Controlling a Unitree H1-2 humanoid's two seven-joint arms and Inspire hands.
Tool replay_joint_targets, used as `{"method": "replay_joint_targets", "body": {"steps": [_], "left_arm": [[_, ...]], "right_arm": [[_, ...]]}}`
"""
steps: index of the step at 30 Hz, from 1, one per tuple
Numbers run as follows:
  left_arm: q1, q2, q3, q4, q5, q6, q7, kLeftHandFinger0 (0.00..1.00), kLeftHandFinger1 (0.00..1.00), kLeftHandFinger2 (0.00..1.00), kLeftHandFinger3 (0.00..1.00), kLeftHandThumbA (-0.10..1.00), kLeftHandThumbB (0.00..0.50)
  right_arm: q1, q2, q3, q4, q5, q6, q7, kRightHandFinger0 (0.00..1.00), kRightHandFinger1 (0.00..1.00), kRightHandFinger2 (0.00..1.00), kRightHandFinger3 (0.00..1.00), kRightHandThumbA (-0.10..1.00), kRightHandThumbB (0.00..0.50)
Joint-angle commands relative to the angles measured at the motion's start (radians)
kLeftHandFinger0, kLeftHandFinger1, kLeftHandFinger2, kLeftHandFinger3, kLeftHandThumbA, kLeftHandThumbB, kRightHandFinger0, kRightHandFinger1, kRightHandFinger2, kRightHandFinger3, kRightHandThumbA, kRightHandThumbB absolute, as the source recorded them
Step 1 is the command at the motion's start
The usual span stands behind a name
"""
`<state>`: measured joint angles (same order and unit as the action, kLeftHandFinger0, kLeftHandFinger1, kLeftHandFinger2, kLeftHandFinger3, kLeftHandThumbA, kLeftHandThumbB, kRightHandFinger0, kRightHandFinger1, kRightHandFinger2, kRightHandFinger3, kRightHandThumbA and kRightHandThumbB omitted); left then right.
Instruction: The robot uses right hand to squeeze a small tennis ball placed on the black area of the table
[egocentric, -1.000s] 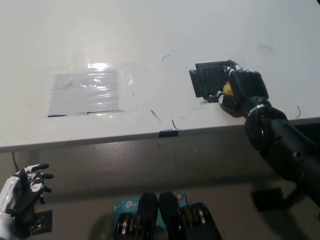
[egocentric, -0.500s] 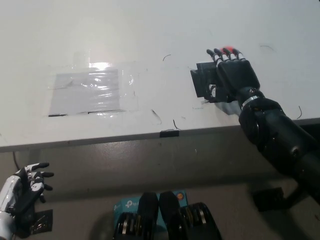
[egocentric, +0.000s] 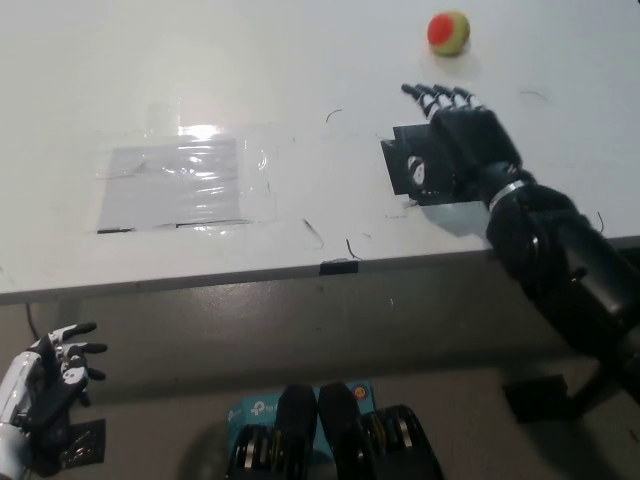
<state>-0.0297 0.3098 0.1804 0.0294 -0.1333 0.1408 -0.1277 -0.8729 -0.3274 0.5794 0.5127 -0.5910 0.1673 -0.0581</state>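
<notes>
Ball (egocentric: 449, 32) is the big news: it now lies free on the white table (egocentric: 300, 80), well apart from the black area (egocentric: 405, 160), out toward 12 o'clock from the right hand (egocentric: 465, 150). A second ago it was clenched inside that hand, only a sliver of yellow showing; half a second ago the fingers had sprung straight and a red spot showed just at their tips. Since then it has travelled up the table, away from the robot.

Right hand is released, fingers (egocentric: 438, 95) stretched flat and pointing toward 12 o'clock, palm down over the black area, holding nothing. The black arm has risen and shifted across the three moments.

Left hand (egocentric: 50, 375), white, rests at the lower left below the table edge, fingers spread, unchanged.

My reading: the squeeze is done and let go, but the release seems to have flicked the ball off its mark. Whether it has come to rest cannot be told. Another squeeze would call for a reach toward 12 o'clock, near the picture's top edge.
</notes>
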Motion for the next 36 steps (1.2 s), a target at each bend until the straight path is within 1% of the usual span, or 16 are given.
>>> {"method": "replay_joint_targets", "body": {"steps": [1,5,7,8,9,11,12,15,16,18,20,22,25,28,34,36], "left_arm": [[0.007,0.019,0.007,-0.028,0.0,-0.024,-0.008,0.3,0.44,0.6,0.72,0.15,0.0],[0.015,0.02,0.01,-0.033,-0.004,-0.014,-0.008,0.29,0.45,0.59,0.73,0.11,0.0],[0.008,0.023,0.013,-0.022,-0.011,-0.02,-0.013,0.27,0.41,0.57,0.72,0.09,0.0],[0.008,0.023,0.014,-0.021,-0.012,-0.021,-0.013,0.26,0.4,0.57,0.71,0.09,0.0],[0.008,0.024,0.014,-0.016,-0.013,-0.031,-0.015,0.28,0.41,0.57,0.72,0.08,0.0],[0.008,0.024,0.017,-0.022,-0.016,-0.025,-0.014,0.26,0.4,0.55,0.69,0.1,0.0],[0.011,0.024,0.019,-0.029,-0.019,-0.019,-0.014,0.26,0.41,0.56,0.68,0.13,0.0],[0.016,0.023,0.018,-0.034,-0.018,-0.022,-0.014,0.25,0.4,0.55,0.67,0.19,0.0],[0.014,0.025,0.018,-0.018,-0.02,-0.039,-0.02,0.23,0.39,0.55,0.68,0.21,0.0],[0.014,0.025,0.018,-0.019,-0.016,-0.032,-0.015,0.28,0.44,0.58,0.69,0.2,0.0],[0.018,0.026,0.016,-0.024,-0.011,-0.032,-0.015,0.28,0.44,0.58,0.69,0.2,0.0],[0.017,0.024,0.017,-0.028,-0.011,-0.019,-0.011,0.29,0.43,0.58,0.69,0.16,0.0],[0.013,0.026,0.017,-0.028,-0.011,-0.016,-0.01,0.27,0.42,0.58,0.69,0.14,0.0],[0.011,0.027,0.019,-0.009,-0.014,-0.037,-0.015,0.27,0.42,0.57,0.68,0.21,0.0],[0.009,0.027,0.016,-0.016,-0.009,-0.025,-0.011,0.27,0.43,0.57,0.69,0.24,0.0],[0.011,0.025,0.019,-0.021,-0.014,-0.02,-0.011,0.25,0.39,0.54,0.66,0.24,0.0]], "right_arm": [[0.016,-0.047,-0.096,-0.152,0.037,0.021,0.074,1.0,1.0,1.0,1.0,0.34,0.267],[0.109,-0.063,-0.261,-0.389,0.158,0.036,0.108,1.0,1.0,1.0,1.0,0.32,0.208],[0.191,-0.037,-0.426,-0.544,0.308,-0.005,0.045,1.0,1.0,1.0,1.0,0.12,0.185],[0.196,-0.03,-0.443,-0.555,0.317,-0.008,0.047,1.0,1.0,1.0,1.0,0.11,0.185],[0.246,-0.037,-0.508,-0.612,0.353,-0.019,0.032,0.91,1.0,1.0,1.0,0.17,0.158],[0.298,-0.027,-0.574,-0.622,0.398,-0.066,0.014,0.75,1.0,1.0,1.0,0.15,0.166],[0.335,-0.02,-0.607,-0.619,0.427,-0.096,0.01,0.72,1.0,1.0,1.0,0.11,0.166],[0.41,0.002,-0.661,-0.587,0.463,-0.17,0.006,0.81,1.0,1.0,1.0,0.05,0.16],[0.441,0.012,-0.676,-0.578,0.465,-0.193,-0.002,0.83,1.0,1.0,1.0,0.09,0.16],[0.533,0.069,-0.73,-0.513,0.517,-0.287,-0.036,0.74,0.89,0.98,0.99,0.16,0.192],[0.562,0.084,-0.746,-0.488,0.501,-0.326,-0.046,0.69,0.84,0.95,0.99,0.18,0.178],[0.614,0.129,-0.781,-0.405,0.503,-0.417,-0.101,0.57,0.71,0.86,0.92,0.13,0.196],[0.645,0.191,-0.844,-0.305,0.543,-0.488,-0.141,0.53,0.65,0.79,0.84,0.11,0.19],[0.656,0.223,-0.876,-0.233,0.552,-0.519,-0.156,0.45,0.6,0.74,0.8,0.14,0.188],[0.663,0.277,-0.906,-0.172,0.57,-0.533,-0.147,0.4,0.62,0.74,0.76,0.2,0.216],[0.663,0.271,-0.9,-0.169,0.564,-0.523,-0.126,0.39,0.57,0.71,0.77,0.11,0.194]]}}
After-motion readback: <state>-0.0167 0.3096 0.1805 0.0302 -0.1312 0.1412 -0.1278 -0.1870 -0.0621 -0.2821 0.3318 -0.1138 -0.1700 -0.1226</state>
